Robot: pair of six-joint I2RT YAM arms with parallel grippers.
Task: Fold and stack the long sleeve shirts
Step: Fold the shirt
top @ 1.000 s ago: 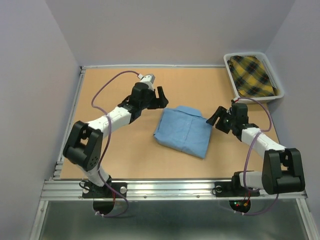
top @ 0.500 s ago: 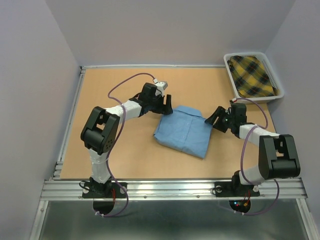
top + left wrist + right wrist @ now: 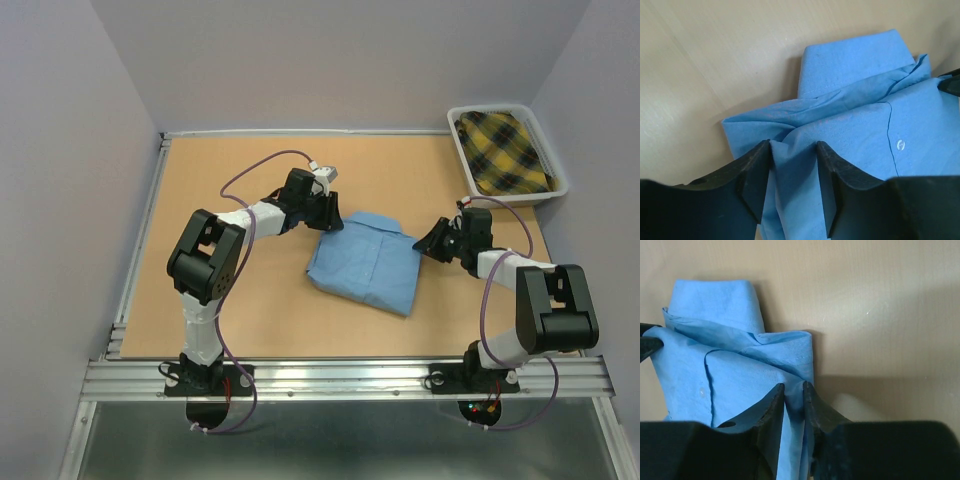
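Shirt status: folded blue shirt [image 3: 365,265] lies flat mid-surface [image 3: 240,300], collar toward 12 o'clock. Left fingers [image 3: 333,220] sit on its 10 o'clock corner, partly closed, with a raised ridge of cloth pinched between them. Right fingers [image 3: 427,243] sit on the 2 o'clock corner, nearly closed on a thin fold. White bin [image 3: 520,197] at the surface's 1 o'clock holds yellow plaid cloth [image 3: 505,150].

Pale grey-lilac walls [image 3: 350,60] enclose a tan wooden table [image 3: 260,310] edged by an aluminium rail [image 3: 340,375].
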